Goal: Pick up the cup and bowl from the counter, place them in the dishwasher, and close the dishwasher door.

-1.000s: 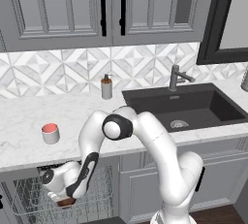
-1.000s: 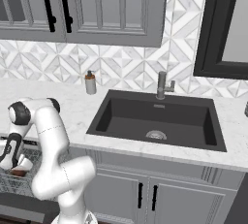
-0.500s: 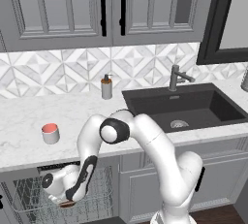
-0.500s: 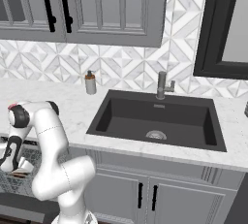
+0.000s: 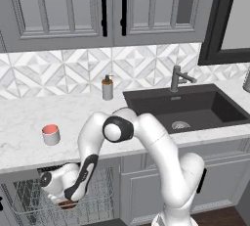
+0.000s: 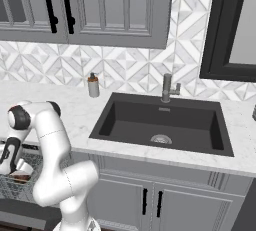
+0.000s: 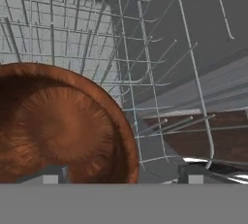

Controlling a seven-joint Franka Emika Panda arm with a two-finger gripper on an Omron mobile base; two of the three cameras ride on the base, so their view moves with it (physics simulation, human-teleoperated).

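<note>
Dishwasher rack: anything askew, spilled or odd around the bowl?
Nothing stands out. The bowl sits upright in the wire rack, and the cup stands upright on the counter. No spill or damage visible.

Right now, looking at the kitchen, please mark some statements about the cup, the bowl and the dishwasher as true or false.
1. The cup stands on the counter. True.
2. The bowl lies in the sink. False: it is down in the dishwasher's wire rack.
3. The soap dispenser stands left of the sink. True.
4. The jaws are shut tight on the bowl. False: the gripper has its jaws standing wide apart.
5. The cup is already in the rack. False: it is on the counter.
</note>
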